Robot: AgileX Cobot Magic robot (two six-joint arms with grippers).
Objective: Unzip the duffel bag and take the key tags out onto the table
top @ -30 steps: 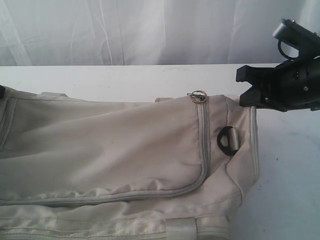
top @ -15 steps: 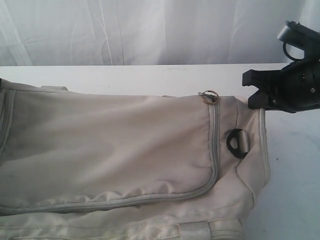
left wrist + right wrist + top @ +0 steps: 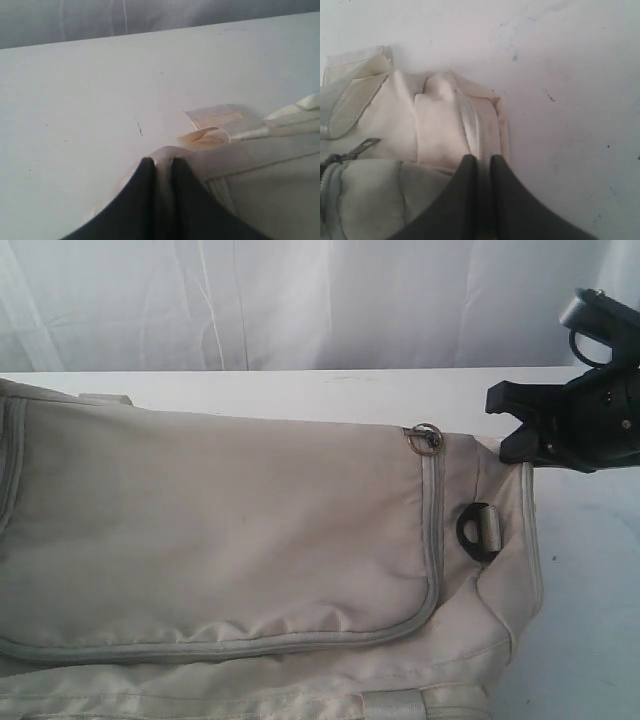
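The cream duffel bag (image 3: 220,530) lies stretched across the white table (image 3: 300,390), its grey zipper closed and ending at a metal pull ring (image 3: 425,438). At the bag's right end, my right gripper (image 3: 508,430) is shut on a fabric seam (image 3: 477,135), near the zipper pull (image 3: 362,146). My left gripper (image 3: 162,162) is shut on a fold of the bag (image 3: 270,190) at its other end and is out of the exterior view. The key tags are hidden.
A black D-ring clip (image 3: 475,532) sits on the bag's right end panel. Shiny cream straps (image 3: 220,120) lie on the table (image 3: 75,100) beside the bag. A white curtain (image 3: 300,300) hangs behind the table's far edge.
The bag has been drawn taut and its top surface has risen. Its right end, with ring and D-ring, shifted right, and the right gripper moved slightly right with it.
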